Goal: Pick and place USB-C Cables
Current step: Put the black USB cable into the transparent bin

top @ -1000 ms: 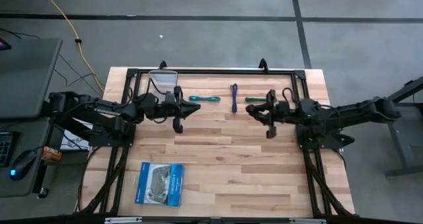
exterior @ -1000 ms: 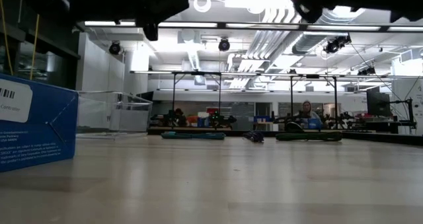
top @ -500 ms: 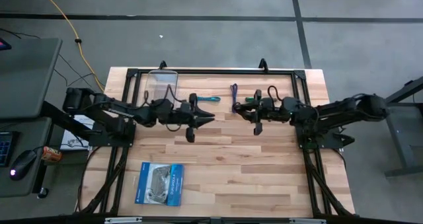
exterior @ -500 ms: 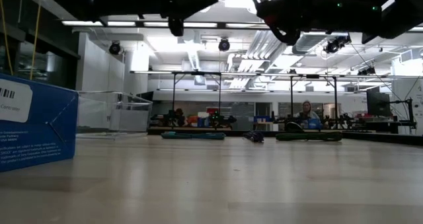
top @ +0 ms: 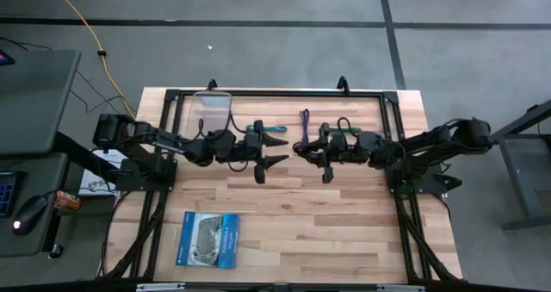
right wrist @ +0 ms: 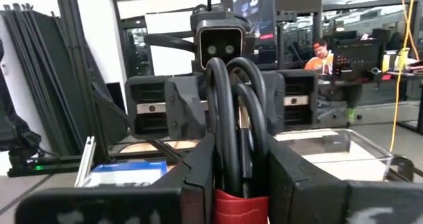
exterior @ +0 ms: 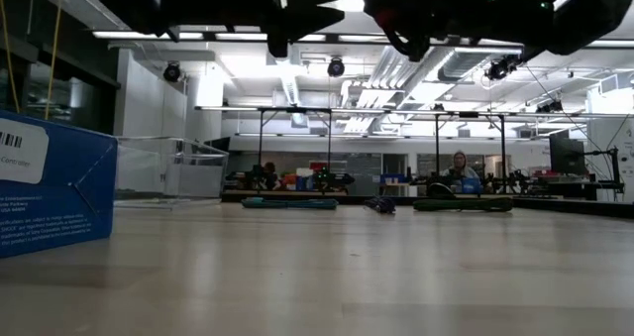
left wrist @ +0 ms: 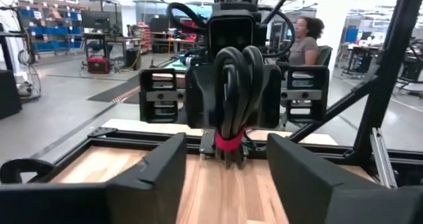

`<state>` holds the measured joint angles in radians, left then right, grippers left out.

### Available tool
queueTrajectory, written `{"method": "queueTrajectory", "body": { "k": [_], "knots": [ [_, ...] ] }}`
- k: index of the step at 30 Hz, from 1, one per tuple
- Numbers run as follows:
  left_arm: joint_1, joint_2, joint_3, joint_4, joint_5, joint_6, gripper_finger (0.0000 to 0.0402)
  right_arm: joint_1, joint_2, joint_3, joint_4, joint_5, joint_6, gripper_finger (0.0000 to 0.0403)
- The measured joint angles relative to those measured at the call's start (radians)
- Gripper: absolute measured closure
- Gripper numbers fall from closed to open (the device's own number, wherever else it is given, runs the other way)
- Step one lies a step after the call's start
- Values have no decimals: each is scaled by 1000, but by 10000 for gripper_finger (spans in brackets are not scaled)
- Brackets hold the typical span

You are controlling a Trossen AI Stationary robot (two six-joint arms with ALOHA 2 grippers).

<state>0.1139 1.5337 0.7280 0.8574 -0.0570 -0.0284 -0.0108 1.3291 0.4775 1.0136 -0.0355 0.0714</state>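
left gripper (top: 274, 153) spread | right gripper (top: 312, 154) nearly closed | blue packet (exterior: 54, 182) ("controller" partly legible)

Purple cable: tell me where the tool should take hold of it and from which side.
Grip the purple cable at its visible far half, coming straight down with fingers closing across its narrow width. It lies flat, lengthwise front to back; the right tool hides its near end.

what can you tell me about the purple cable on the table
The purple cable is a short, slim bundle lying flat on the wooden table near its far edge, running front to back. It sits between the teal cable and the green one, touching neither. The right gripper hovers just beside it, not holding it.
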Motion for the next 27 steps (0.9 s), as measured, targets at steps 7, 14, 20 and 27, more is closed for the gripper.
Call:
{"method": "queueTrajectory", "body": {
  "k": [7, 14, 20, 27],
  "knots": [
    [-32, 0, 0, 8, -21, 70, 164, 6, 42, 40, -25, -11, 2, 334],
    [-45, 0, 0, 20, -89, 111, 164, 33, 52, 40, -17, -15, 1, 334],
    [-55, 0, 0, 33, -50, 87, 163, 33, 55, 40, -16, 10, -1, 334],
    [-73, 0, 0, 48, -52, 75, 163, 33, 64, 47, -15, 11, 4, 334]
  ]
}}
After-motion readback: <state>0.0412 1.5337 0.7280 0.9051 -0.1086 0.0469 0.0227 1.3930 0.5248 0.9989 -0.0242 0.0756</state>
